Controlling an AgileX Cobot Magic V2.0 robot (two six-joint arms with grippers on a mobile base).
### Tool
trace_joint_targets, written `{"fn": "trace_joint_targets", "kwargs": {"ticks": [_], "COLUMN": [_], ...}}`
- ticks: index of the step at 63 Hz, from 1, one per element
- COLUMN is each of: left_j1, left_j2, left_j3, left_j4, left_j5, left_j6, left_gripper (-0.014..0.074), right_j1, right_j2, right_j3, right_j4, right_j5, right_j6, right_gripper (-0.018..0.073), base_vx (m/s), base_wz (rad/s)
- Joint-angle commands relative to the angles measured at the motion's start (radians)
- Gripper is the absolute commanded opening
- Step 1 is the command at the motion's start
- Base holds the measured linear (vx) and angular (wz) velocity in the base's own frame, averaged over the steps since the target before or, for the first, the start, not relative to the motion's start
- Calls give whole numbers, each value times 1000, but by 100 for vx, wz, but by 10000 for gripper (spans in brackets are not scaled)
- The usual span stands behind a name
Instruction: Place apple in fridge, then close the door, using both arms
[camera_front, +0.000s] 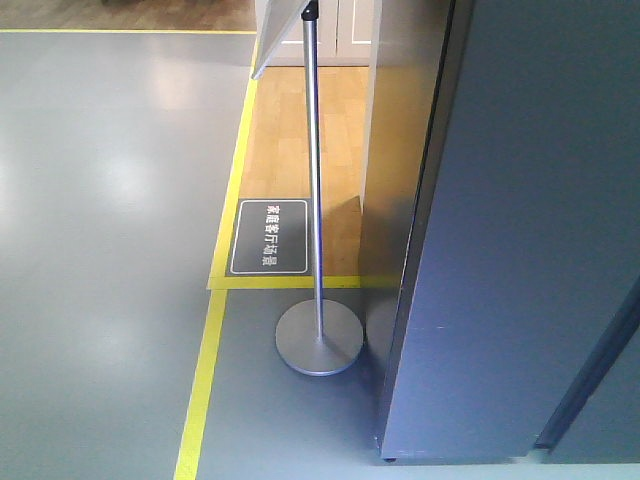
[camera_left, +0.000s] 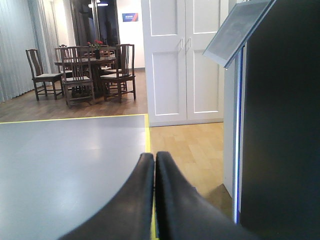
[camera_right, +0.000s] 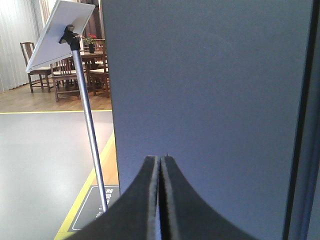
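Note:
The apple is out of view in every frame. The fridge (camera_front: 520, 230) stands at the right as a tall dark grey body, and none of its white inside shows. Its plain grey outer face (camera_right: 200, 90) fills most of the right wrist view, with a dark vertical seam (camera_right: 300, 125) near the right edge; I take this panel for the door. My right gripper (camera_right: 160, 159) is shut on nothing and points straight at that face. My left gripper (camera_left: 154, 156) is also shut and empty, aimed over the floor with the fridge's dark side (camera_left: 280, 125) to its right.
A sign stand has a thin metal pole (camera_front: 315, 180) on a round base (camera_front: 319, 340), just left of the fridge. Yellow floor tape (camera_front: 205, 370) borders a wooden strip with a dark floor plaque (camera_front: 270, 237). White cabinet doors (camera_left: 185, 60) and dining chairs (camera_left: 85, 70) stand far back.

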Motion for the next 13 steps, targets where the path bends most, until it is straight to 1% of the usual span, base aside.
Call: {"fn": "trace_joint_targets", "kwargs": {"ticks": [1,13], "left_j1": [1,1], "left_j2": [-15,-15], "left_j3": [21,21], "left_j4": [0,0], "left_j5": [-75,-75], "left_j6": [-10,-10], "left_gripper": [-6,-6], "right_j1": [-5,-5], "right_j2": [-18,-18], "right_j3": [16,16], "right_j4": [-2,-2], "right_j5": [-81,-81], "right_j6": [-13,-13], "right_gripper": [-3,-3], "base_vx": [0,0], "base_wz": [0,0]}}
